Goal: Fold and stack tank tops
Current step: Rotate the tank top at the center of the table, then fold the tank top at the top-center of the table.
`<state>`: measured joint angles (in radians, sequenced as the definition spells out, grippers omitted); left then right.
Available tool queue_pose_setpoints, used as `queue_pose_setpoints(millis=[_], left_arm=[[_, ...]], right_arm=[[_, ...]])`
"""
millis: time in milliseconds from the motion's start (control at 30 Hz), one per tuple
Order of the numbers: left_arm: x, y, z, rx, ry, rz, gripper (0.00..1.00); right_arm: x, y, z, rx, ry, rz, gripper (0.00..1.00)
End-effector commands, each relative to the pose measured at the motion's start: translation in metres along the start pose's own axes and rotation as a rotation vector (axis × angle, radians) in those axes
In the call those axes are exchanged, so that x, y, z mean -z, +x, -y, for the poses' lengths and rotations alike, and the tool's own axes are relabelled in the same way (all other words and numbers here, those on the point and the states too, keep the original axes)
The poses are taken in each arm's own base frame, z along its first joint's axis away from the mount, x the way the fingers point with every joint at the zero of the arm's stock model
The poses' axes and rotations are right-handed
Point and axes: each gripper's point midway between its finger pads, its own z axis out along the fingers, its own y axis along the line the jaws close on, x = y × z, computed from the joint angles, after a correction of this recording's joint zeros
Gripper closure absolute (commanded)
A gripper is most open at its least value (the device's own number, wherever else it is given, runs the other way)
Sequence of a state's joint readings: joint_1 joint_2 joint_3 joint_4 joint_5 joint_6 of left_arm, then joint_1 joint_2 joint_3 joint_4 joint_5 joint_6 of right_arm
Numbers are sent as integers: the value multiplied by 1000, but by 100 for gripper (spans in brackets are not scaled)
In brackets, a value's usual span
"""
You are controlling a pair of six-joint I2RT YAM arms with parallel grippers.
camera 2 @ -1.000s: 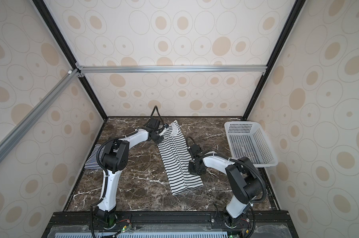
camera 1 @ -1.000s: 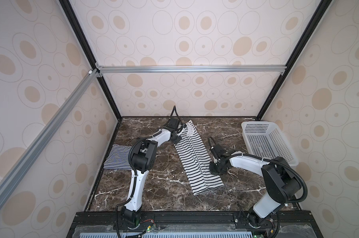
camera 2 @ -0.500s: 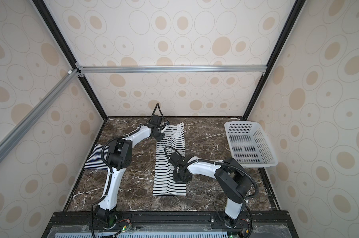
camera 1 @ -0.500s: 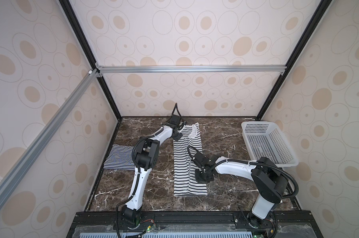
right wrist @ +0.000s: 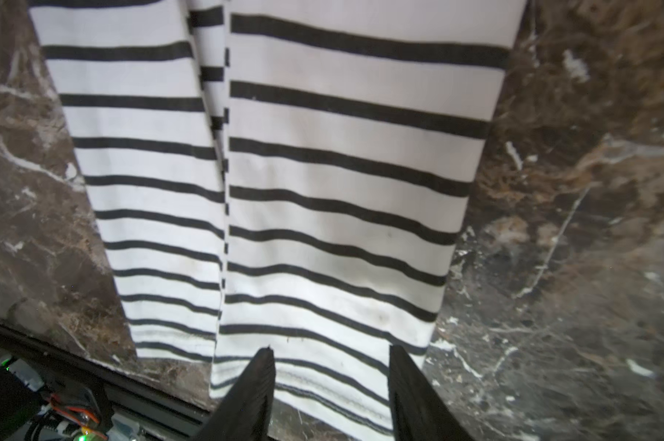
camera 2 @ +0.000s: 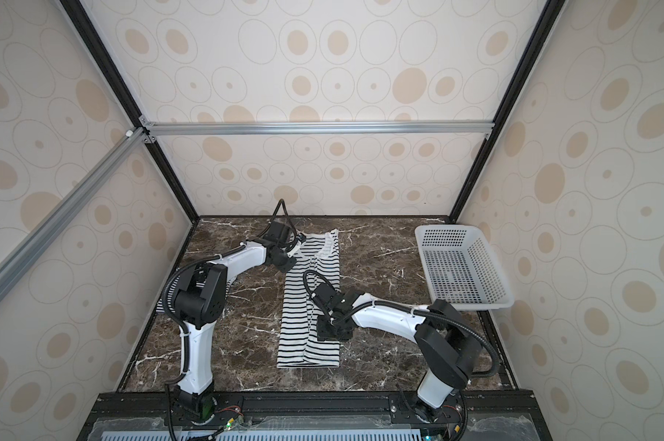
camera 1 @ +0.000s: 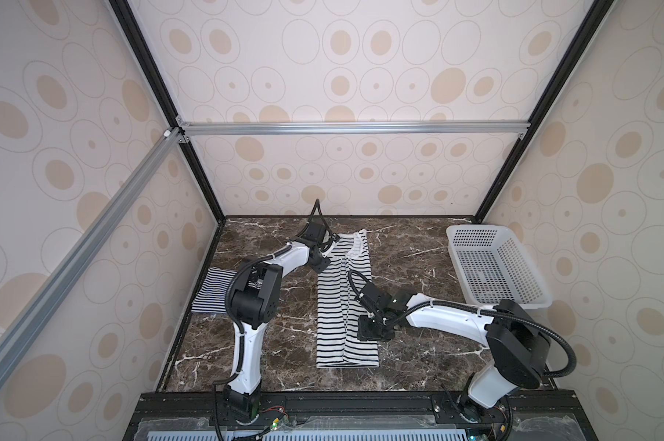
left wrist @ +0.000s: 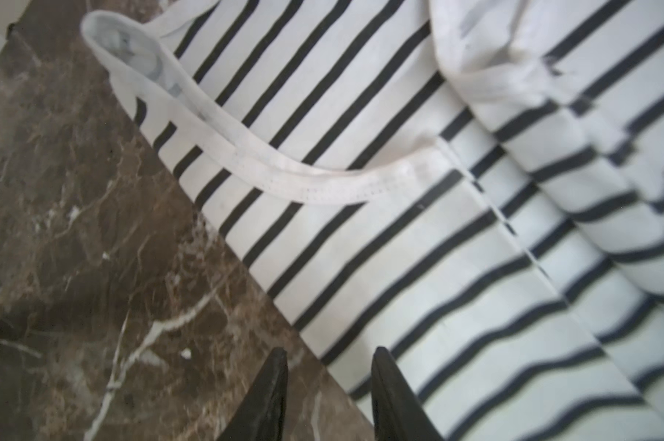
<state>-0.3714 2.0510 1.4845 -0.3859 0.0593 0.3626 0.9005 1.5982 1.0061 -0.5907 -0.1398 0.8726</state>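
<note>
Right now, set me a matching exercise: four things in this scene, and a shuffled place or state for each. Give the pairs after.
1. wide-striped tank top
2. fine-striped tank top
3. basket
4. right fingers

A. left edge of the table
B. apart, over a striped hem
C. right side of the table
D. middle of the table, a long narrow strip

Pairs: 1-D, 2-A, 3-C, 4-B

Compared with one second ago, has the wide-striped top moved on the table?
Yes. The wide-striped top lay slanted before. Its near end has swung away from the white basket, so it now lies straight.
</note>
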Motion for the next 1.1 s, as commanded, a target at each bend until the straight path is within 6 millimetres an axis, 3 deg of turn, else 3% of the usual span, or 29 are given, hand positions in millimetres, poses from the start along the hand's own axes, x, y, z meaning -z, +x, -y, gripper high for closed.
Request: queue_pose_setpoints(millis=[0,133,300,467,567,733,867,1067], left_arm=[[39,-11,-3,-9,-30,107,61],[61,21,13,-27,-33,124,61],[70,71,33,-51,-56,93,55],[79,103,48,-65,-62,98,54],[89,111,57,-74,-49,121,54],[108,114,69,-92,-13,166,54],[118,115,85,-122,32,205,51],[117,118,97,-145,49,198,50]], right_arm=[[5,18,16,-33,35,-34,49],[7,29,24,-62,14,-35,51],[8,31,7,-90,-184,20,51],[2,36,17,-132,-148,5,58],[-6,44,27,-163,-123,-21,67],[-10,52,44,-199,-84,-17,68],[-12,55,44,-212,-99,-18,68],[-18,59,37,-195,-96,-36,68]])
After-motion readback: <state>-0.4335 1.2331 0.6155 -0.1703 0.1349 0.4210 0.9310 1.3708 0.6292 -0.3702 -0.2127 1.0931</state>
